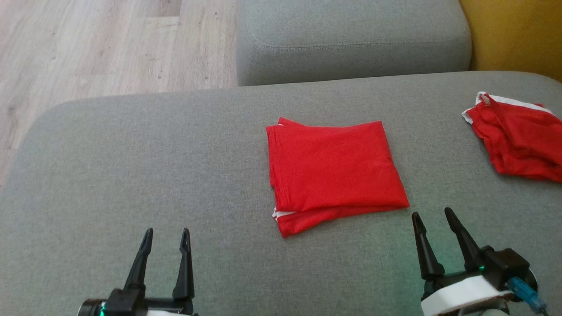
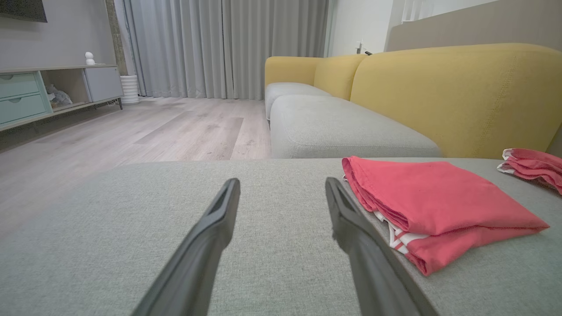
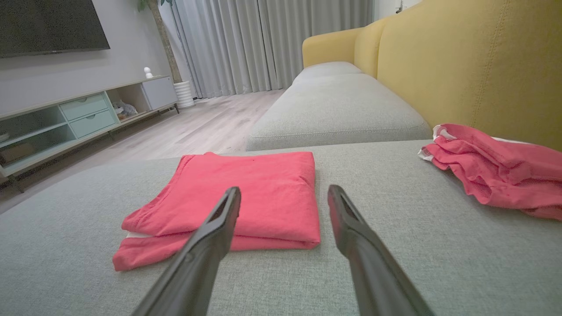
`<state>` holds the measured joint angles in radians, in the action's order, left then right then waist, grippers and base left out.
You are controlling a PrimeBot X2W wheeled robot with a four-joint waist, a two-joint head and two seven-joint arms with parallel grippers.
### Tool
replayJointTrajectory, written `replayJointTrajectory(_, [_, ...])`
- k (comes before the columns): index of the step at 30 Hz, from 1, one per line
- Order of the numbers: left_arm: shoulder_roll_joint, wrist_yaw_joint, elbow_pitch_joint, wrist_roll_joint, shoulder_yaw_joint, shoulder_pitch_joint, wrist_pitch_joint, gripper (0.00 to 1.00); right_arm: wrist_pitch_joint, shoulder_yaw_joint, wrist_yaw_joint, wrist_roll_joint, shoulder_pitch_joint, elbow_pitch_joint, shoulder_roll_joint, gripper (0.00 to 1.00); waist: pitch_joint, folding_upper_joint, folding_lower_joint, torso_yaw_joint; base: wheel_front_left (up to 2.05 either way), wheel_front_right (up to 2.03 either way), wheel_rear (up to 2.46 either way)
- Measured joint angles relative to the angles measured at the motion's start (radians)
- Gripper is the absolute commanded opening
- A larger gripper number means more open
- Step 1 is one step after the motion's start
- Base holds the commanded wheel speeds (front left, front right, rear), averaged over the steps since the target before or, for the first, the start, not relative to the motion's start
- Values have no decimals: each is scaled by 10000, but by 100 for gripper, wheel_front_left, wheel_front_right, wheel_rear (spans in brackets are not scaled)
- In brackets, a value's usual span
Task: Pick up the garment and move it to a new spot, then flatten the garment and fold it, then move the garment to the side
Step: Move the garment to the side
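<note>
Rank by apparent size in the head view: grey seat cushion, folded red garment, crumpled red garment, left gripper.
1. grey seat cushion
2. folded red garment
3. crumpled red garment and left gripper: unranked, both cropped

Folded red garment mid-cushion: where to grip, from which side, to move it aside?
Probably the near-right corner of the folded red fabric garment, approached low from the near side by the open right gripper. There the layers look closed and flush; the left edge shows loose open layers, and the bottom layer sticks out at the near-left.
</note>
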<state>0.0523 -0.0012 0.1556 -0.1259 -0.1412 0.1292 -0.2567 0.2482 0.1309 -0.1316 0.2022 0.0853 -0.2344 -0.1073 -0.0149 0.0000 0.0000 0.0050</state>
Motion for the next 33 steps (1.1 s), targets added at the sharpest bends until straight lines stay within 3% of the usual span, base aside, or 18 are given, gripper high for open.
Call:
replayJointTrajectory(10, [0, 13, -359, 219, -36, 4, 0, 100, 0, -121, 0, -130, -87, -104, 29, 100, 424, 0, -1, 15, 0, 0, 0])
replayJointTrajectory(16, [0, 19, -897, 347, -182, -390, 0, 100, 2, -236, 0, -105, -1501, -477, 21, 100, 1368, 0, 2, 30, 0, 0, 0])
replayJointTrajectory(21, [-4, 23, -1133, 385, -364, -1192, 0, 100, -50, -157, 0, 257, -3437, -1787, -150, 100, 2236, 0, 4, 47, 0, 0, 0])
replayJointTrajectory(31, [-12, 96, -1057, 380, -811, -1956, 0, 100, -1519, -104, 0, 803, -5749, -4604, -366, 100, 3355, 0, 3, 423, 0, 0, 0])
replayJointTrajectory(32, [-13, 104, -1032, 376, -830, -2012, 0, 100, -1576, -71, 0, 876, -5863, -4817, -339, 88, 3415, -1, 2, 475, 0, 0, 0])
replayJointTrajectory(33, [-15, 105, -1009, 376, -842, -2057, 0, 100, -1586, -63, 0, 974, -5964, -4945, -336, 37, 3470, 0, 0, 521, 0, 0, 0])
